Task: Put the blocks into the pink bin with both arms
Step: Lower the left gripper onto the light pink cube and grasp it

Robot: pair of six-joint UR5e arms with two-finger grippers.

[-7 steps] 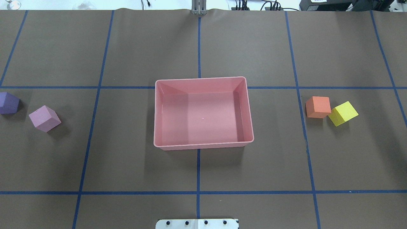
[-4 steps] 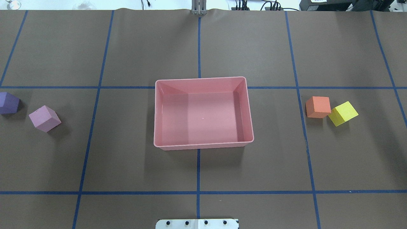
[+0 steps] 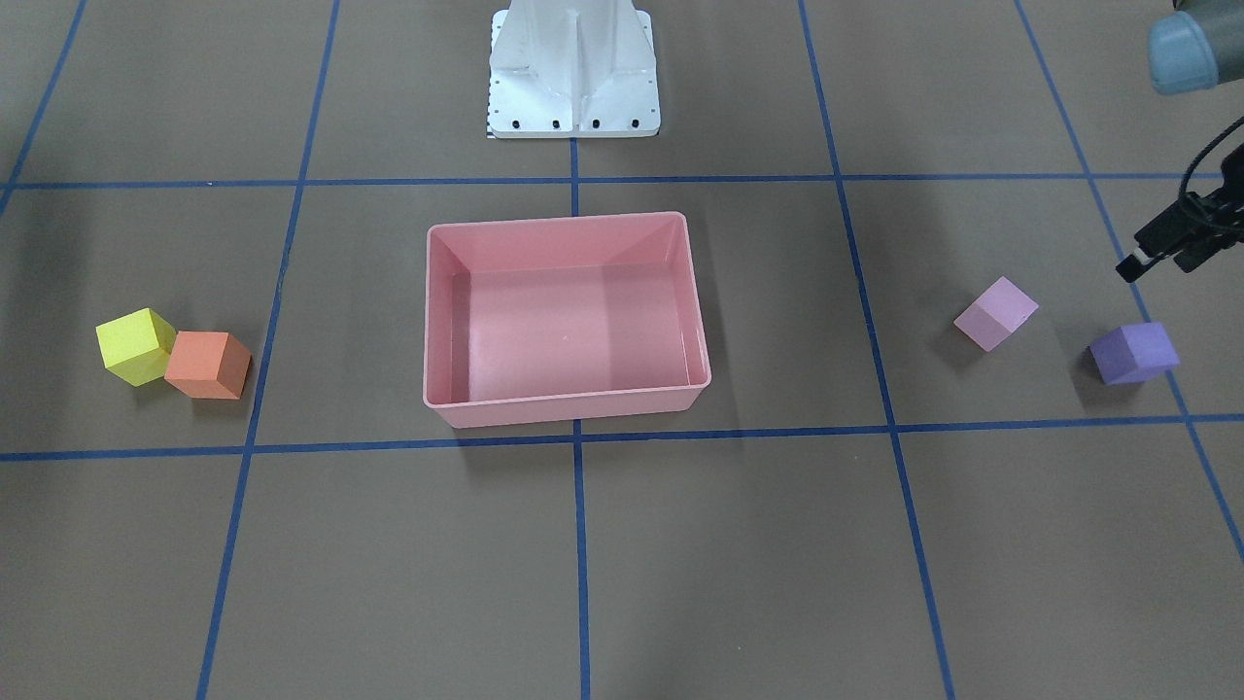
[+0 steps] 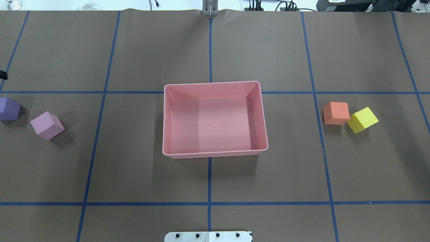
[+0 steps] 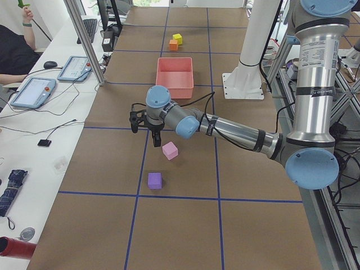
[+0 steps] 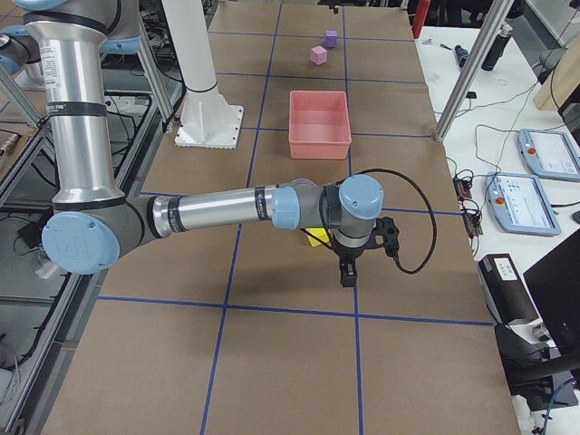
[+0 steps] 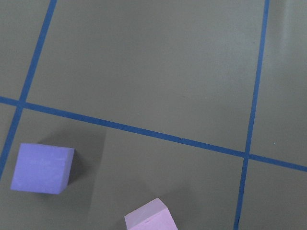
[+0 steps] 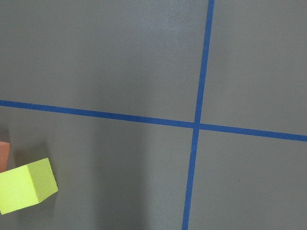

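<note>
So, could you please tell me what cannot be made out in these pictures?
Left end effector: cut by the front-facing view's right edge; jaw state unreadable.
Right end effector: shows only in the exterior right view; jaw state unreadable.
Orange block: only a sliver at the right wrist view's left edge.

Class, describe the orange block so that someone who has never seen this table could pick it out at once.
Start at the pink bin in the middle of the brown table. On the robot's right of it sit two cubes close together. The orange block is the one nearer the bin; its yellow neighbour lies farther out.
</note>
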